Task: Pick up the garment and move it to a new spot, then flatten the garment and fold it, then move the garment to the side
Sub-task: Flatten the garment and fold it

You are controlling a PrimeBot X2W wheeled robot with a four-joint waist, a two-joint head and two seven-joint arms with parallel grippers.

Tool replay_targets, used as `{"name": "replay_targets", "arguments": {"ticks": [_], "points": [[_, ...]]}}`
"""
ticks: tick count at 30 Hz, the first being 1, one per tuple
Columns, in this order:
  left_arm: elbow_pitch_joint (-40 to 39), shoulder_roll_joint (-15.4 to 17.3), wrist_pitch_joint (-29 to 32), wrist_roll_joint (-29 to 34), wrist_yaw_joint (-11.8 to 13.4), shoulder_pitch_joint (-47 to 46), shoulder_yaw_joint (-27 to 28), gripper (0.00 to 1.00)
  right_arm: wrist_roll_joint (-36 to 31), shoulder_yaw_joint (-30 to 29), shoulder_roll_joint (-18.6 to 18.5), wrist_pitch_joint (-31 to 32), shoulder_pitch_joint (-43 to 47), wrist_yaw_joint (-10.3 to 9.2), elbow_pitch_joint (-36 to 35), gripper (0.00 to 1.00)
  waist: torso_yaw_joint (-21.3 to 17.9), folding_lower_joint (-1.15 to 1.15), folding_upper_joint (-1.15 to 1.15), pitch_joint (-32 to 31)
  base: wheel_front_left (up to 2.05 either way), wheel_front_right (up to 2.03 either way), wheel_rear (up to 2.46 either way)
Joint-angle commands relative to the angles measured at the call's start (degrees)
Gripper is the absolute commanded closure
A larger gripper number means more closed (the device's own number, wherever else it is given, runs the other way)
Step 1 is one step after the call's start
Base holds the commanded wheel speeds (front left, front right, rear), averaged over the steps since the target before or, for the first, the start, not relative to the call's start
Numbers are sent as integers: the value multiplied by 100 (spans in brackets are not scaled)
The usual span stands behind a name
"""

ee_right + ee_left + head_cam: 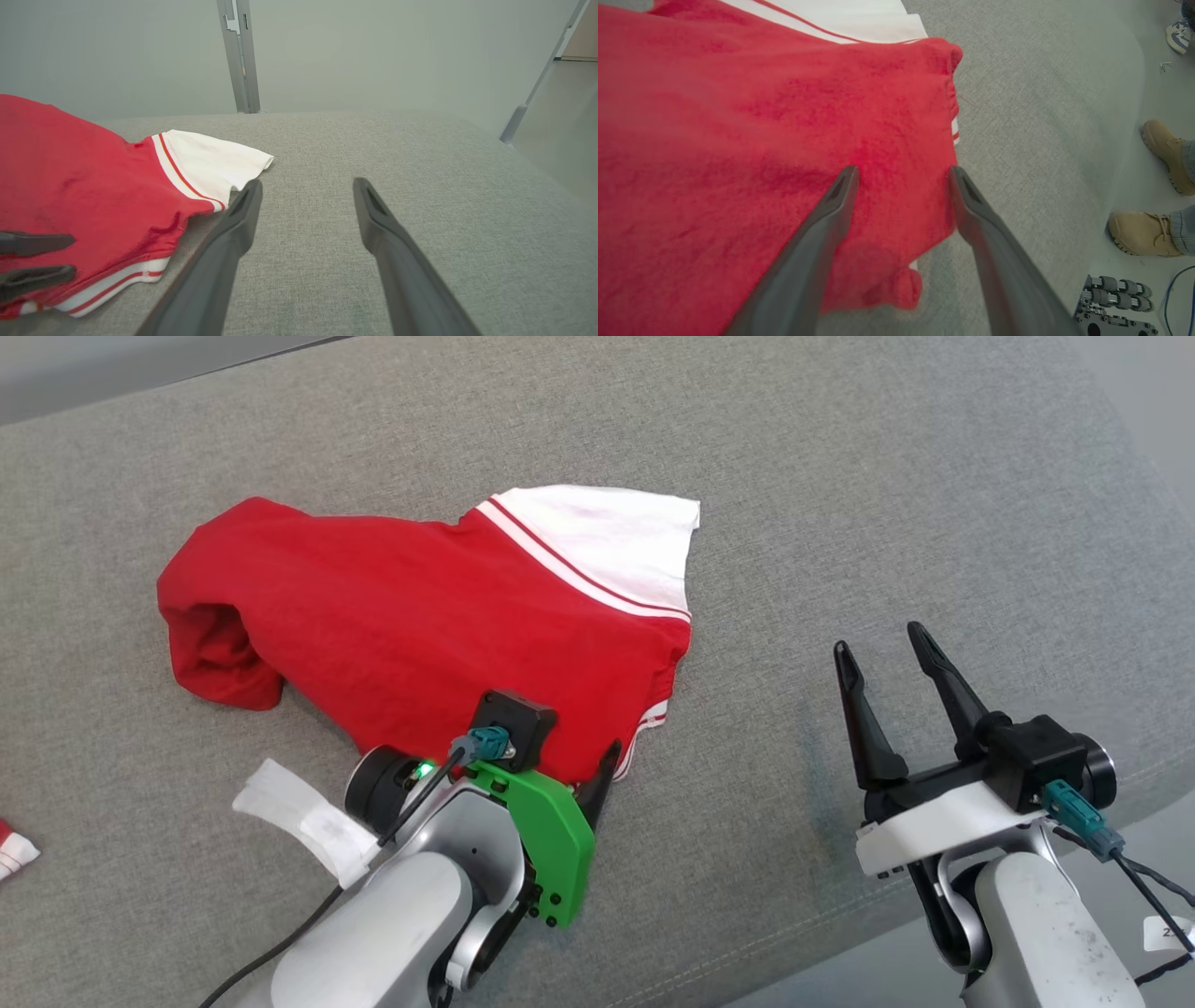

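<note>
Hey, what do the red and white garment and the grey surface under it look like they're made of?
The garment: soft knit cloth, probably cotton jersey, matte; fuzzy texture and limp folds show it. The grey surface: coarse woven upholstery fabric, matte and flecked; its stitched edge seam suggests padding beneath.

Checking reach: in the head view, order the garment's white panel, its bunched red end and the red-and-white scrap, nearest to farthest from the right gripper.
From the right gripper:
1. white panel, mid-view, nearest side.
2. bunched red end, left of centre.
3. red-and-white scrap, far left edge.
</note>
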Motion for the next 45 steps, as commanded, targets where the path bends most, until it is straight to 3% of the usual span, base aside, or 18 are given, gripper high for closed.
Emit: {"name": "replay_targets", "arguments": {"ticks": [1,8,16,18,19,22,28,36,38,41,45], "points": [[43,12,16,-5,-27,58,-35,0,58,38,14,-16,-49,-2,17,0,14,0,-1,15,0,0,0],[65,-83,63,21,-118,5,-186,0,134,98,17,-16,-106,-2,80,0,2,0,-1,-11,0,0,0],[419,47,123,190,-7,-120,-267,0,192,145,67,-16,-155,-2,116,0,-100,0,-1,39,0,0,0],[645,39,98,213,-49,-164,-286,72,210,165,85,-16,-162,-2,126,0,-140,0,-1,53,0,0,0],[741,39,58,252,-78,-215,-296,100,213,176,96,-16,-179,-2,132,0,-163,0,-1,60,0,0,0],[798,-22,75,158,-207,-315,-284,100,243,147,129,-16,-179,-2,122,0,-220,0,-1,62,0,0,0],[41,59,305,-178,-382,-600,-36,100,257,67,169,-16,-59,-2,141,0,-255,0,-1,43,0,0,0],[-1416,524,1458,-1418,-301,-1062,859,100,336,220,209,-16,-141,-2,173,0,-459,0,-1,87,0,0,0],[-1557,842,2076,-1964,-154,-1425,1344,100,402,273,218,-16,-234,-2,163,0,-645,0,-1,162,0,0,0],[-1624,1293,2787,-2292,-18,-1843,1674,100,588,371,223,-16,-288,-2,121,0,-887,0,-1,283,0,0,0],[-1637,2079,3825,-2509,-23,-2408,1867,100,876,501,227,-16,-343,-2,96,0,-1256,0,-1,495,0,0,0]]}}
